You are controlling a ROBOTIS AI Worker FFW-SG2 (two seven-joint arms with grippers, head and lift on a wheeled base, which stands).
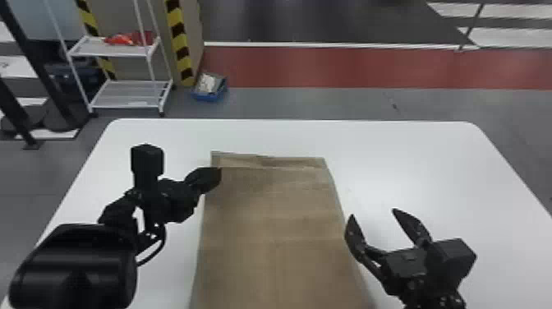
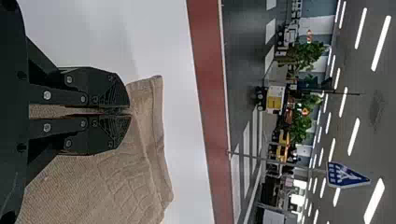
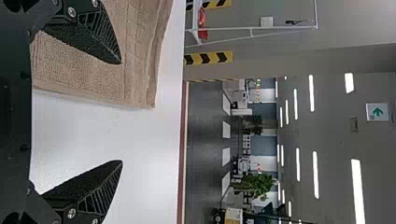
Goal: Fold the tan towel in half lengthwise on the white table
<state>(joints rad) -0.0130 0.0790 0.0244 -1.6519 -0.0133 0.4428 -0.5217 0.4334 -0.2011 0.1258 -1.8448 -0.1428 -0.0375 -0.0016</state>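
Note:
The tan towel (image 1: 273, 230) lies lengthwise on the white table (image 1: 415, 160), its far end showing layered edges and its near part running past the bottom of the head view. At its left edge, close to the far left corner, is my left gripper (image 1: 219, 173). In the left wrist view that gripper (image 2: 129, 111) is shut on the towel (image 2: 98, 182), with cloth between its fingers. My right gripper (image 1: 373, 213) stands open beside the towel's right edge. In the right wrist view, one finger of this gripper (image 3: 122, 112) is over the towel (image 3: 79, 74), the other over bare table.
Beyond the table's far edge (image 1: 287, 120) are a white shelf rack (image 1: 131, 82) with red items, a blue bin (image 1: 209, 95) on the floor and a pillar with yellow and black stripes (image 1: 180, 53). White tabletop extends to the right of the towel.

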